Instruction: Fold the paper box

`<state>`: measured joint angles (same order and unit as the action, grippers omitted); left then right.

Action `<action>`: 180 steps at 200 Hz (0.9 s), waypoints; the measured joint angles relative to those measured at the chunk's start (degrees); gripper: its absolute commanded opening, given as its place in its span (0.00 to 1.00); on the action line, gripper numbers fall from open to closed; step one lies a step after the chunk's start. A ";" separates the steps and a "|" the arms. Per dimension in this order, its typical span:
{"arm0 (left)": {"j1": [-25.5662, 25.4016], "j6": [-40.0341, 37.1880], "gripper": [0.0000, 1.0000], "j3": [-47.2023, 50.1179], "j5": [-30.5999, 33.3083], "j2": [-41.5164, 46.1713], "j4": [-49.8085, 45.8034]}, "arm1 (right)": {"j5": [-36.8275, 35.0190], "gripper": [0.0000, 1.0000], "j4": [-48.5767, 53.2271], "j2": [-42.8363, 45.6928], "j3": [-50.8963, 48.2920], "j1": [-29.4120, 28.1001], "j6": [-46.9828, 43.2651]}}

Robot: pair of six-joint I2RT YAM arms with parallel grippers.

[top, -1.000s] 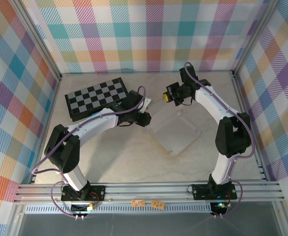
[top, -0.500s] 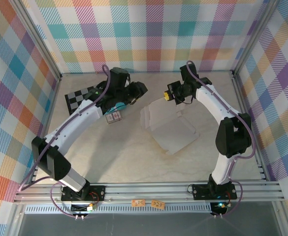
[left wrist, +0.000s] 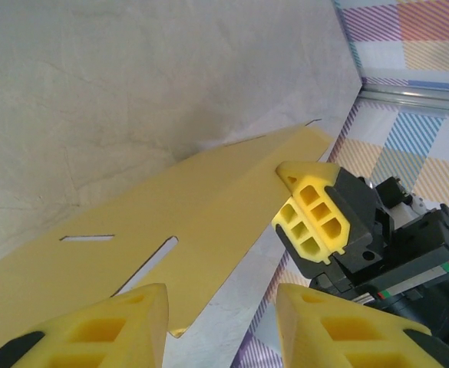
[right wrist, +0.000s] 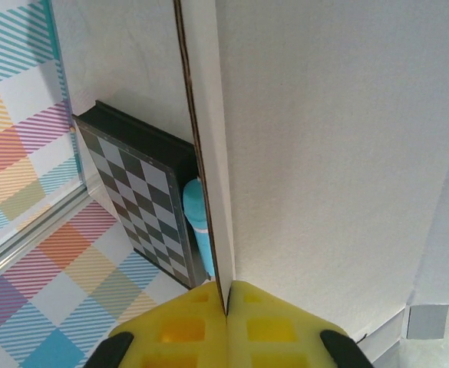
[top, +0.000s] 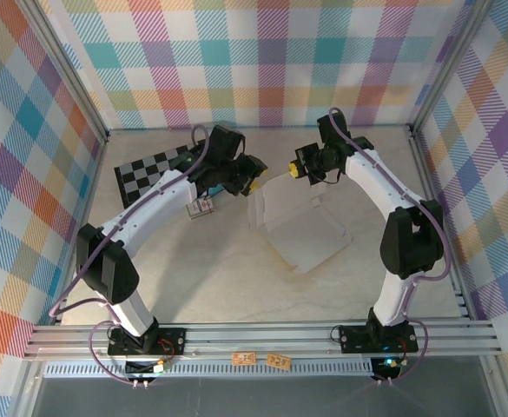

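Right end effector [right wrist: 226,297] pinching paper box [top: 310,230] flap upright; your left end effector [left wrist: 219,310], spread, just swung back beside flap: crease likely next.

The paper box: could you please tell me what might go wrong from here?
1. The right end effector grips only a thin edge of the paper box; the sheet may slip or crease.
2. The open left end effector is close to the right one; they may collide.
3. The teal tube and checkerboard lie just left of the lifted box and could be knocked.
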<state>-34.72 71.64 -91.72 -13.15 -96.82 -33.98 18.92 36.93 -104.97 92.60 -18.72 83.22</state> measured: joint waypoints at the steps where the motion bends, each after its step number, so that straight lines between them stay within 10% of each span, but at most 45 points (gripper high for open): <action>1: -0.02 0.02 0.41 0.00 0.00 0.00 0.00 | -0.02 0.00 0.00 0.00 0.00 0.00 0.00; 180: -0.46 0.90 0.42 -1.84 -3.17 -2.64 1.46 | -0.07 0.00 -0.07 -0.11 0.00 0.02 0.59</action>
<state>-35.18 72.53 -93.56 -16.32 -99.46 -32.51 18.85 36.86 -105.08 92.60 -18.70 83.81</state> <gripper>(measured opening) 0.422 0.055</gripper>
